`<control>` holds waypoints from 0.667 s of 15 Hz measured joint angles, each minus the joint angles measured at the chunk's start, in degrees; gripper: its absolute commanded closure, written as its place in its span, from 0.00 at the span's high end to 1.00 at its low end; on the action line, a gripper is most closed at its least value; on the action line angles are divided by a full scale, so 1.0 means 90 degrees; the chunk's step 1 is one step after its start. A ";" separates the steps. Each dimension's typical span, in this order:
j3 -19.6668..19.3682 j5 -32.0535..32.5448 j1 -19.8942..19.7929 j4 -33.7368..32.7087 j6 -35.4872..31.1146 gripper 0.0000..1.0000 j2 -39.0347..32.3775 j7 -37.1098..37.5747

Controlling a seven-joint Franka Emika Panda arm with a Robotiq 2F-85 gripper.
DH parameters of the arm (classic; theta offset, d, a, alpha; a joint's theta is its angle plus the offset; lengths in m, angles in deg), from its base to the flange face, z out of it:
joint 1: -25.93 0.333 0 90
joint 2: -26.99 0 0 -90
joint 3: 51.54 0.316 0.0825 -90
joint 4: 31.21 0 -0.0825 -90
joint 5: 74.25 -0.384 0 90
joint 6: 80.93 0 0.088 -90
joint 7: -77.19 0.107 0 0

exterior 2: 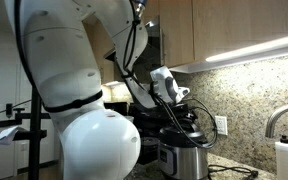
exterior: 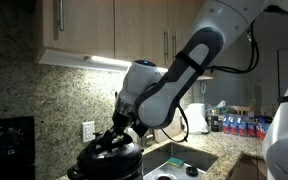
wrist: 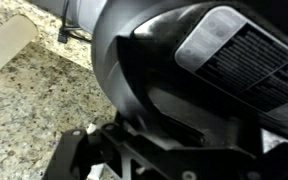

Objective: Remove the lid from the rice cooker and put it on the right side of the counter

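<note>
My end effector [exterior: 117, 127]: jaws apart, nothing held, just above lid [exterior: 112, 150]. Lid sits on rice cooker [exterior 2: 187, 158]; granite desk [wrist: 29, 95] at 9 o'clock in wrist view. Lid likely light, stiff, dome slippery: I'd grip at crown.

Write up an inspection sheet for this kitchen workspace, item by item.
Surface: speckled granite counter with a steel sink set in.
Job's things: lid sits on the rice cooker.
Clutter: bottles at the far end; white soap bottle near the faucet.
Grippers: gripper open, low over the lid; contact unclear.
Cables: black cord by the backsplash.
Surroundings: wood cabinets, wall outlet.
</note>
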 measured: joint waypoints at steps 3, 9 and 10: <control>-0.1106 -0.1048 0.1200 -0.0146 0.0003 1.00 -0.0251 -0.1001; -0.1738 -0.1539 0.1862 -0.0408 0.0782 1.00 -0.0200 -0.1659; -0.1709 -0.1523 0.1833 -0.0466 0.1013 1.00 -0.0150 -0.1659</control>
